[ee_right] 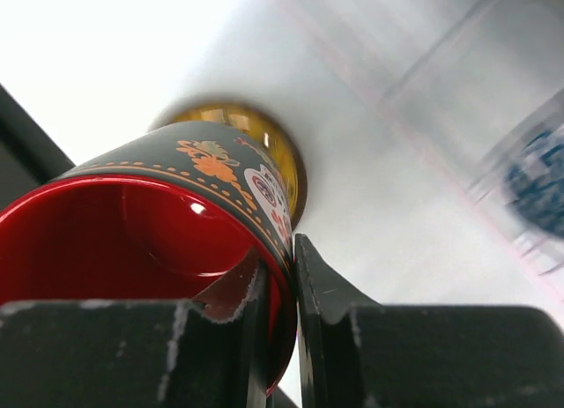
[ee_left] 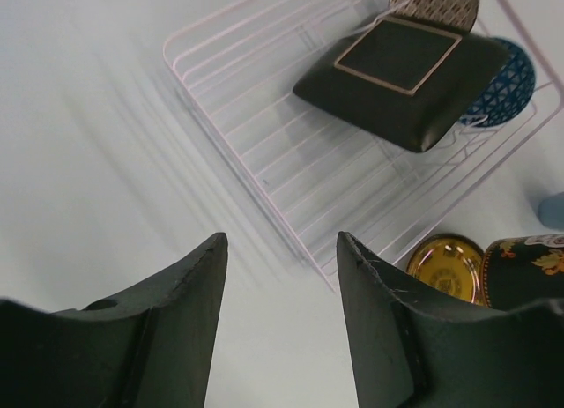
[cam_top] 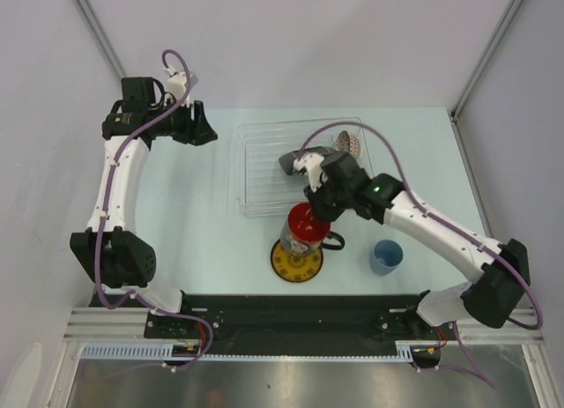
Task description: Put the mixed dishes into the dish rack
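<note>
Red-lined dark floral cup (cam_top: 307, 226), rim clamped in the right gripper (cam_top: 310, 205), lies just below the clear ribbed plastic rack (cam_top: 260, 161) at frame centre.

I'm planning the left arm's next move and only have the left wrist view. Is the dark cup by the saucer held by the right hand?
Observer: Yes, the right hand is shut on the rim of the red-inside dark cup.
Operator: Is it resting on the saucer?
Observer: From above it overlaps the yellow-brown saucer; contact unclear.
Operator: What's the blue sliver at my right edge?
Observer: A light blue cup, upright, right of the saucer.
</note>
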Robot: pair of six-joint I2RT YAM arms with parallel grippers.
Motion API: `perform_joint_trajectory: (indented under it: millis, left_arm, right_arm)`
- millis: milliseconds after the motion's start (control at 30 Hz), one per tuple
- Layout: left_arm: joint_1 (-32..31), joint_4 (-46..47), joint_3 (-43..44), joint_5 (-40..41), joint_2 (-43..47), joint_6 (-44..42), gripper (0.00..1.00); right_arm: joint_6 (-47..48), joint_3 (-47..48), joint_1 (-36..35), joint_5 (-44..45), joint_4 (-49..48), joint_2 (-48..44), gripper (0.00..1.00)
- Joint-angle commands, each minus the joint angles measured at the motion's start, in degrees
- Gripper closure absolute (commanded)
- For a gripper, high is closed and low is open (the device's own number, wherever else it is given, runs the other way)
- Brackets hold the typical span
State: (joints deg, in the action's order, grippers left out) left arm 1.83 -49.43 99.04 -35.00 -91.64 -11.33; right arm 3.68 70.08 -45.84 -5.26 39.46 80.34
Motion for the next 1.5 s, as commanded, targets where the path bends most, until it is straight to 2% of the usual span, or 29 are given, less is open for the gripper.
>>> perform_joint_trajectory:
  millis: [0,33,67,100,167,200,233,267,300,333,367,400,433,467,500,533,600,800,967,1467]
  left_arm:
    - [1.95,4.94,3.70,-8.03,1.80,5.78,0.44]
    - [2.22,6.78,3.18,-9.37,3.12,7.10,0.44]
    - [2.39,10.72,2.74,-11.12,3.74,9.81,0.44]
    - [2.48,12.67,1.25,-13.66,4.53,10.97,0.41]
    - [2.57,18.11,-0.51,-17.62,6.55,15.44,0.33]
    - [2.57,19.62,-2.35,-21.73,7.08,16.77,0.32]
    - [2.48,23.20,-3.41,-23.77,8.39,19.83,0.32]
    - [2.57,25.67,-6.73,-25.80,9.10,22.12,0.30]
    - [2.48,28.66,-8.85,-29.47,9.80,24.67,0.30]
    - [2.48,36.26,-11.13,-31.16,11.38,31.48,0.30]
    - [2.48,40.68,-15.77,-32.66,12.00,35.46,0.30]
    - [2.48,44.99,-17.73,-34.15,12.79,39.07,0.31]
    - [2.39,51.04,-19.22,-34.34,13.49,43.80,0.31]
    - [1.96,52.14,-20.55,-34.08,14.28,44.63,0.31]
    - [1.61,52.15,-20.65,-33.73,14.64,44.82,0.31]
    - [1.17,52.42,-20.73,-32.86,14.73,45.17,0.31]
    - [-0.68,53.73,-20.82,-31.97,15.17,46.31,0.31]
    - [-6.30,56.54,-20.47,-28.11,14.73,48.07,0.32]
    - [-10.52,56.29,-22.40,-25.47,13.94,44.21,0.33]
    - [-14.57,54.79,-19.25,-23.09,9.55,42.18,0.33]
  right_arm:
    - [-6.82,13.22,5.84,-10.46,-7.02,-6.33,1.00]
    - [-8.41,15.76,9.25,-12.22,-9.64,-6.42,1.00]
    - [-10.69,16.39,11.28,-17.54,-11.84,-6.51,1.00]
    - [-16.37,16.75,13.48,-20.73,-14.91,-6.68,1.00]
    - [-25.00,14.92,20.66,-29.75,-28.25,-6.77,1.00]
    - [-35.66,14.04,22.88,-32.42,-33.96,-6.25,1.00]
    - [-40.55,12.46,25.43,-36.45,-46.46,-5.37,1.00]
    - [-44.69,12.36,25.89,-37.80,-51.98,-4.23,1.00]
    - [-53.08,12.27,25.98,-38.59,-61.95,-1.18,1.00]
    - [-56.99,12.27,26.16,-39.99,-66.49,0.42,1.00]
    - [-62.08,12.10,26.59,-40.09,-71.32,2.09,1.00]
    - [-66.48,11.92,26.68,-39.83,-81.55,6.02,1.00]
    - [-75.83,11.92,26.68,-38.70,-87.30,7.98,1.00]
    - [-80.71,12.00,26.51,-37.47,-93.02,10.43,1.00]
    - [-85.03,11.92,26.51,-35.81,-103.60,12.46,1.00]
    - [-93.07,12.18,26.42,-31.87,-107.63,16.74,1.00]
    - [-97.36,12.36,25.72,-28.42,-114.57,19.93,1.00]
    - [-100.36,14.38,23.26,-22.79,-115.92,26.27,1.00]
    - [-103.00,16.13,21.68,-20.06,-117.25,29.00,1.00]
    - [-101.42,17.81,18.34,-20.32,-116.45,32.51,1.00]
